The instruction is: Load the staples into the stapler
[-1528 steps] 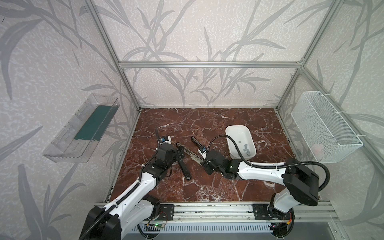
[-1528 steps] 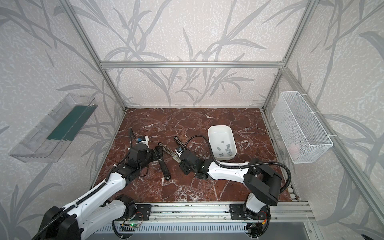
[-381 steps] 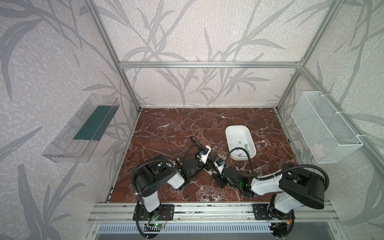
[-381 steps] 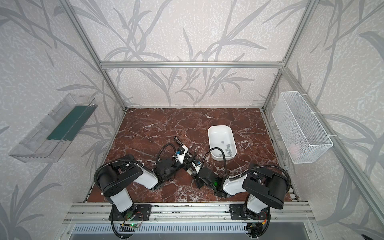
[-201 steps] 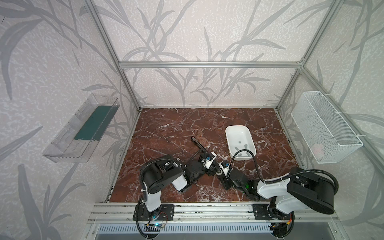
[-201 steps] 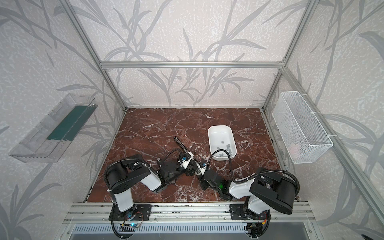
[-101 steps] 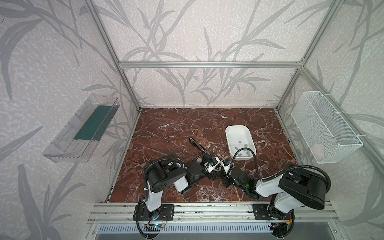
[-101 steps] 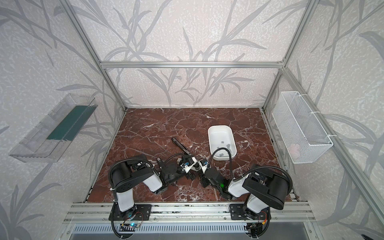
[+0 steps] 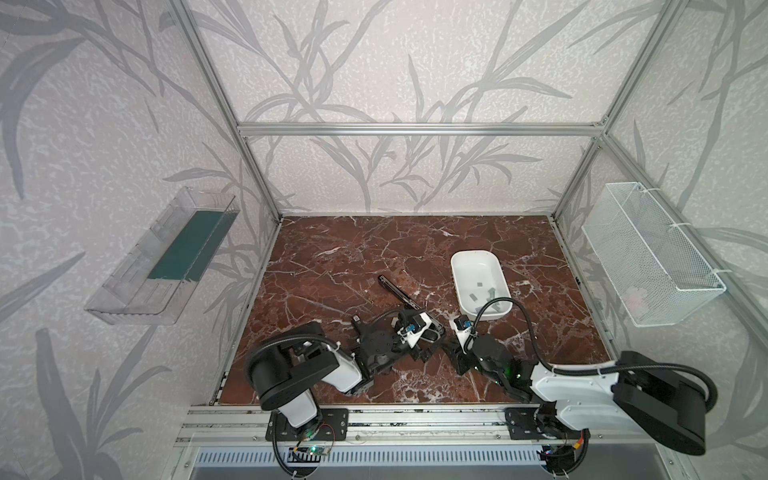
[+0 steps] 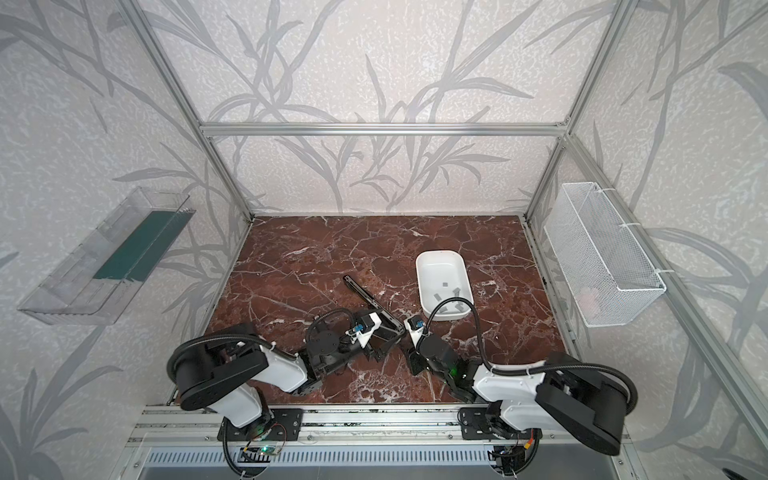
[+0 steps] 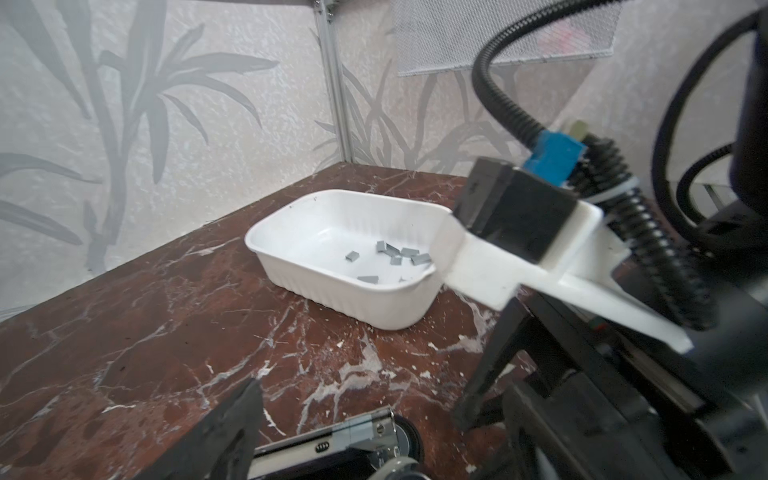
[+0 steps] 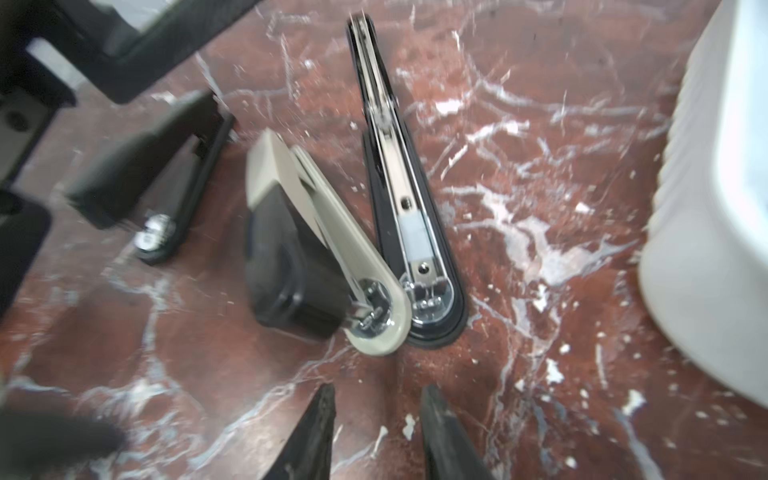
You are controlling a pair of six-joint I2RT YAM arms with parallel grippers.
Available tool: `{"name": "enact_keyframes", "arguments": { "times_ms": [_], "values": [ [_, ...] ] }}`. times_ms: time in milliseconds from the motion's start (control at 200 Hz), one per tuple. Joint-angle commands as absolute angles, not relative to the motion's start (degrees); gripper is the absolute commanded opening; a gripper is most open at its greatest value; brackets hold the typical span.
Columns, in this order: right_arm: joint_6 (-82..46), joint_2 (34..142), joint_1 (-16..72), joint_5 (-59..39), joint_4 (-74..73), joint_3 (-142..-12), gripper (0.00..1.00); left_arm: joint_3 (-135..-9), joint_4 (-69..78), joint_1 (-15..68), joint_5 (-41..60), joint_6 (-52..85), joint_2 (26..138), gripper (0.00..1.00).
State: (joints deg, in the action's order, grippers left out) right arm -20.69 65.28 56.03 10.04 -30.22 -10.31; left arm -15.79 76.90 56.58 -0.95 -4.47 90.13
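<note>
The staples (image 11: 399, 255) lie loose in the tray (image 11: 266, 232), near the open stapler (image 12: 415, 208). They are probably light, stiff and slippery, so pinch a strip by its long sides. The left gripper (image 9: 424, 351) gapes empty, and the right gripper (image 12: 378, 436) is part-open and empty. Only the left wrist view shows the strips close up; only the right wrist view bares the magazine.

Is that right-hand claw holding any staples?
No, the right gripper has only bare tabletop between its tips; the staples lie in the white tray.

Left gripper (image 9: 424, 354): raised near the middle, jaws spread wide.
Right gripper (image 12: 379, 419): low, fingertips (image 12: 320, 432) narrowly parted (facing its partner).
</note>
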Motion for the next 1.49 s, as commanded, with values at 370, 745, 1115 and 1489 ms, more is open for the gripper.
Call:
{"name": "enact_keyframes", "arguments": {
  "times_ms": [370,745,1115,1489],
  "values": [
    [-18.9,62.8,55.7,9.3,-12.9,-24.4,0.31,-23.5,42.0,56.6,-18.6,18.2,74.9,0.33],
    [-24.8,79.6,55.7,4.8,-14.9,-30.7,0.35,-23.5,39.7,56.4,-21.6,21.3,78.2,0.34],
    [-37.8,84.3,56.3,2.3,-20.1,-29.4,0.34,-24.0,37.4,55.5,-20.3,22.1,78.9,0.35],
    [-42.1,84.5,57.1,2.0,-20.8,-28.7,0.29,-23.5,38.8,55.4,-18.8,24.0,81.6,0.35]
  ]
}}
